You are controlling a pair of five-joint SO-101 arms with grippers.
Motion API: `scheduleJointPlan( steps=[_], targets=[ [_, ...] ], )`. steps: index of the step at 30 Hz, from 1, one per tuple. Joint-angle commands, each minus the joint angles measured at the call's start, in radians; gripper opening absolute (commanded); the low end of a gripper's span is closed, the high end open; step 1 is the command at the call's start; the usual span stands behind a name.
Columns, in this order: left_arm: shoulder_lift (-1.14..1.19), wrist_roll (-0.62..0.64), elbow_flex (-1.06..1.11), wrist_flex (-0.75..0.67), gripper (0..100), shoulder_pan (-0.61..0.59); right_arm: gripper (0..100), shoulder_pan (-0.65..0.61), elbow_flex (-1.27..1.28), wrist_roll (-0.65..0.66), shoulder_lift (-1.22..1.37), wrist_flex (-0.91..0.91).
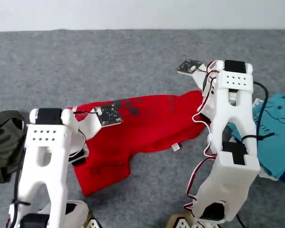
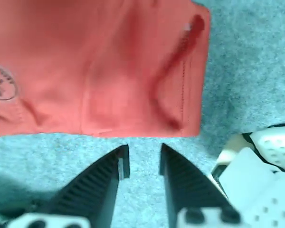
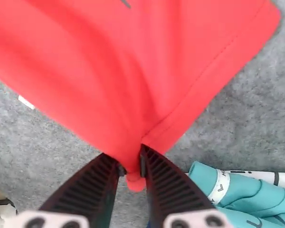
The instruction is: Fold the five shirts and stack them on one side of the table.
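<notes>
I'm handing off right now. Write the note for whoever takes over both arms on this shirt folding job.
Right gripper: shut on an edge of the red shirt.
Left gripper: open, holding nothing, over bare table just off the red shirt's edge.
Things: the red shirt lies rumpled mid-table. A dark green shirt is bunched on the left arm's side and a teal shirt lies folded on the right arm's side.
Done: only the teal one of these three is folded.
Left: fold the red shirt, then the dark green one, and add them to the stack on the right.
</notes>
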Motion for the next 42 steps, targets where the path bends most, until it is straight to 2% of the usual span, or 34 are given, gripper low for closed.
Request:
scheduleJointPlan(
  steps=[1, 3, 8, 11, 15, 18, 21, 24, 30, 35, 42],
  targets=[
    [-0.074, -0.008, -0.004, 0.031, 16, -0.003, 18.7, 0.001, -0.009, 0.005, -0.096, 0.008],
    [-0.106, -0.006, -0.005, 0.031, 17, -0.023, 22.6, -0.002, -0.009, 0.003, -0.127, 0.008],
    [-0.114, 0.008, -0.096, -0.005, 18, -0.126, 22.8, -0.018, -0.009, 0.003, -0.179, -0.027],
    [-0.063, 0.178, -0.153, -0.123, 18, -0.176, 22.7, -0.027, -0.009, -0.020, -0.171, -0.131],
    [0.049, 0.427, -0.166, -0.321, 11, -0.173, 22.6, -0.058, -0.009, -0.259, -0.101, -0.357],
    [0.152, 0.532, -0.166, -0.422, 2, -0.121, 22.5, -0.096, -0.009, -0.404, -0.030, -0.460],
    [0.264, 0.597, -0.166, -0.465, 1, -0.055, 21.4, -0.134, -0.009, -0.471, 0.024, -0.495],
    [0.373, 0.623, -0.179, -0.497, 1, -0.012, 14.5, -0.154, -0.011, -0.485, 0.074, -0.538],
    [0.618, 0.623, -0.309, -0.470, 1, -0.028, 4.4, -0.148, -0.011, -0.480, 0.193, -0.651],
    [0.796, 0.620, -0.449, -0.388, 1, -0.089, 3.2, -0.097, -0.038, -0.479, 0.285, -0.690],
    [0.893, 0.617, -0.530, -0.356, 1, -0.163, 3.2, -0.007, -0.295, -0.479, 0.475, -0.662]
  ],
)
